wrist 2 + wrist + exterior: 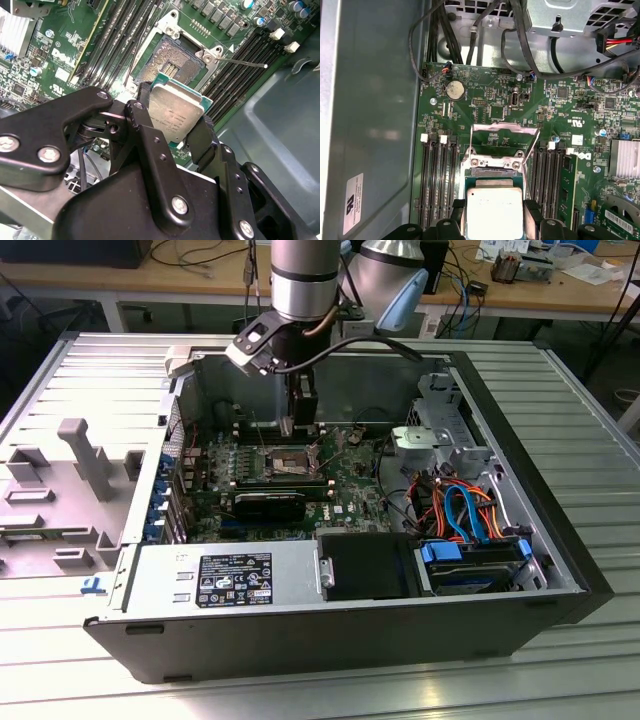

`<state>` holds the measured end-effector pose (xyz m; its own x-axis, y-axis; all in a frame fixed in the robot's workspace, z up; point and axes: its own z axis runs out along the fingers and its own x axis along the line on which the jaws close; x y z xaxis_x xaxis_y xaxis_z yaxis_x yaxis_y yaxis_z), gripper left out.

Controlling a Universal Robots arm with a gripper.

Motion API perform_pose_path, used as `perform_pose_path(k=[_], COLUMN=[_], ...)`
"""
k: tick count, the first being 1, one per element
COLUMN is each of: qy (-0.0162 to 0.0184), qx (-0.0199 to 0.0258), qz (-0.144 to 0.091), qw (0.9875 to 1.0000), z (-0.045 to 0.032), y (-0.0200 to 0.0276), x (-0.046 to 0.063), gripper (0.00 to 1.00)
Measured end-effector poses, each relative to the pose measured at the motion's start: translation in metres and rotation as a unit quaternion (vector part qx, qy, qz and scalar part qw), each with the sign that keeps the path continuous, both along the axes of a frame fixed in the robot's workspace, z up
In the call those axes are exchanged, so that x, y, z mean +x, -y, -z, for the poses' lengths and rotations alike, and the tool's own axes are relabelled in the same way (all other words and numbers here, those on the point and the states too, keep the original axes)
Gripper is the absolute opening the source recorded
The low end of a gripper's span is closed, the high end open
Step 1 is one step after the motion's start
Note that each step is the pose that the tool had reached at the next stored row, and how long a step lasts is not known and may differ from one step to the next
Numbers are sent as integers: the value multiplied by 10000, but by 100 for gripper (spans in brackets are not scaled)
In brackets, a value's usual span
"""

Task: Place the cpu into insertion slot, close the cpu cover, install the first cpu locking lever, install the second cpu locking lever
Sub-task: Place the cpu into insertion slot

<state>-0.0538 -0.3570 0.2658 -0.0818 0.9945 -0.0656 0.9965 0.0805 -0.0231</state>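
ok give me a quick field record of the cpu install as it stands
jaws: shut on two opposite sides of the cpu
cpu: held over the slot, metal top towards the wrist, not seated
slot: open, tan-gold centre bare
cover: swung open, off the slot
lever: released, sticking out from a slot corner

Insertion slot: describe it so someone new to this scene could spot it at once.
Inside the open computer case lies a green circuit board. Near its middle, close by the claw holding the cpu, sits the insertion slot. It is the only square socket, silver-rimmed with a brownish centre, flanked by long black memory slots.
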Motion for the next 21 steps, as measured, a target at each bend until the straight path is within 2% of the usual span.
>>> perform_pose_path(k=[21], qy=[0], qx=[0], qz=[0], qw=[10000], z=[27], y=[0], x=[-40], gripper=[54])
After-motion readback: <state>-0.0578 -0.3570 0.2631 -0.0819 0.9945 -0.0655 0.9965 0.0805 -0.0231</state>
